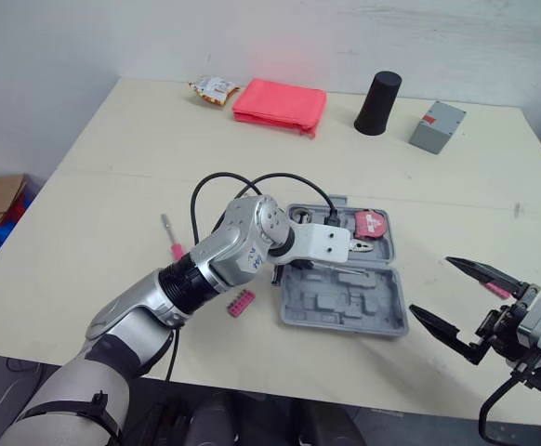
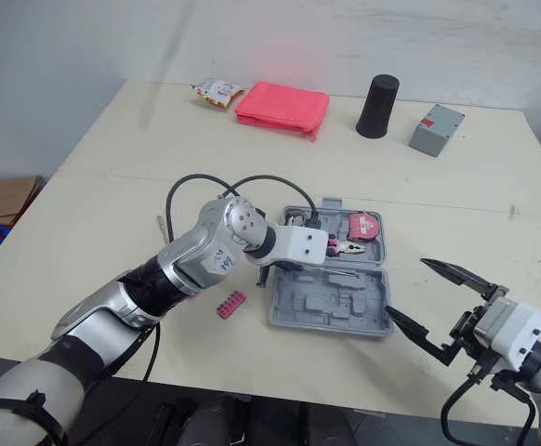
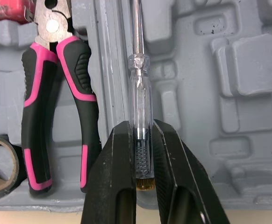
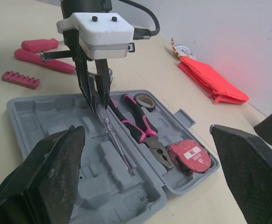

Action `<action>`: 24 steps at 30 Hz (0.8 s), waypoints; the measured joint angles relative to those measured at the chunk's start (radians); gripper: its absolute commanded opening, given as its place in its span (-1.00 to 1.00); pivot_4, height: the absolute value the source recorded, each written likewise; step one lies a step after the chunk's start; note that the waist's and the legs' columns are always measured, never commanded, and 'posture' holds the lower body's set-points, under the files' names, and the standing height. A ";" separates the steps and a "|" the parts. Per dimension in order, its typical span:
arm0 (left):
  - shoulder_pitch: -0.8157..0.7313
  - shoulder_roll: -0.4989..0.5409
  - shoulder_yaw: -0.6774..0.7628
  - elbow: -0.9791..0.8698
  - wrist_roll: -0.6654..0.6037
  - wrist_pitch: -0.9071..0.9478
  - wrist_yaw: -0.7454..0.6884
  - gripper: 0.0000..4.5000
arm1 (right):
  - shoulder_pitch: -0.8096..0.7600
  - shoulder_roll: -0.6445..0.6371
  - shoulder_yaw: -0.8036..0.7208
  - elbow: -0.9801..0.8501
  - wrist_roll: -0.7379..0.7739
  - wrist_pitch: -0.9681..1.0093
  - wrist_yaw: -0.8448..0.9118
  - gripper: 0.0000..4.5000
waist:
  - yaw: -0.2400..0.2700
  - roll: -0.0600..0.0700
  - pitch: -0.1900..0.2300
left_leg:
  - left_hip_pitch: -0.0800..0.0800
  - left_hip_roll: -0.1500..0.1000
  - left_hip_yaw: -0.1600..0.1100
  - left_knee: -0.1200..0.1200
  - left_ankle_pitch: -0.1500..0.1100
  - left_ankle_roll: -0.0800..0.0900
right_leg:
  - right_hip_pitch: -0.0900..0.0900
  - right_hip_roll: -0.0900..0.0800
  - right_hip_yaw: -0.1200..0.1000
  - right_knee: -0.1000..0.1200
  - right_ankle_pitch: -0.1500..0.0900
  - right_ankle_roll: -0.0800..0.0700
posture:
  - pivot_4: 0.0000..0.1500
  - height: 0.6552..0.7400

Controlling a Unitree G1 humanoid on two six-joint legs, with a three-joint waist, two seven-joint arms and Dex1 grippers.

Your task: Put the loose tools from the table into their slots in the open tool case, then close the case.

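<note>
Our left tool (image 3: 142, 127) pinches the clear screwdriver (image 3: 137, 70) over the tool case (image 3: 248, 116), pliers (image 3: 56, 93) just beside; our right tool (image 1: 430, 284) gapes wide.

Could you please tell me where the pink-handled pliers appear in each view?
Left eye view: pliers in the far half of the case.
Right eye view: pliers, same spot.
Left wrist view: pliers beside the screwdriver.
Right wrist view: pliers mid-case.
Shared landmark: red tape measure at the pliers' nose.
</note>
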 measured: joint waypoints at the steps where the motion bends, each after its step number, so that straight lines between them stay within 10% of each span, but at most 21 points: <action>1: 0.000 -0.001 0.000 0.000 0.000 0.003 0.001 -1.00 | -0.002 0.000 0.000 -0.005 0.000 0.004 -0.005 1.00 | 0.000 0.000 0.000 | 0.000 0.000 0.000 0.000 0.000 0.000 | 0.000 0.000 0.000 0.000 0.000 0.000 | 1.00 1.00; 4: 0.000 -0.003 0.000 0.000 0.001 0.005 0.005 -1.00 | -0.006 0.000 0.000 -0.018 0.000 0.021 -0.014 1.00 | 0.000 0.000 0.000 | 0.000 0.000 0.000 0.000 0.000 0.000 | 0.000 0.000 0.000 0.000 0.000 0.000 | 1.00 1.00; 11: 0.001 -0.008 0.005 -0.002 0.005 -0.006 0.019 0.24 | -0.014 0.000 0.000 -0.019 -0.001 0.040 -0.018 1.00 | 0.000 0.000 0.000 | 0.000 0.000 0.000 0.000 0.000 0.000 | 0.000 0.000 0.000 0.000 0.000 0.000 | 1.00 1.00; 19: 0.023 -0.046 0.135 -0.124 -0.112 -0.009 0.001 0.24 | -0.015 0.000 0.000 -0.018 -0.002 0.038 -0.010 1.00 | -0.001 0.001 0.000 | 0.000 0.000 0.000 0.000 0.000 0.000 | 0.000 0.000 0.000 0.001 0.000 0.000 | 1.00 1.00; 24: 0.244 -0.193 0.423 -0.066 -0.354 -0.157 0.085 -0.52 | -0.014 0.009 0.001 -0.016 -0.003 0.037 -0.008 1.00 | 0.000 0.002 -0.001 | 0.001 0.000 -0.001 0.002 0.000 0.000 | 0.001 0.000 -0.001 0.002 0.000 0.000 | 1.00 1.00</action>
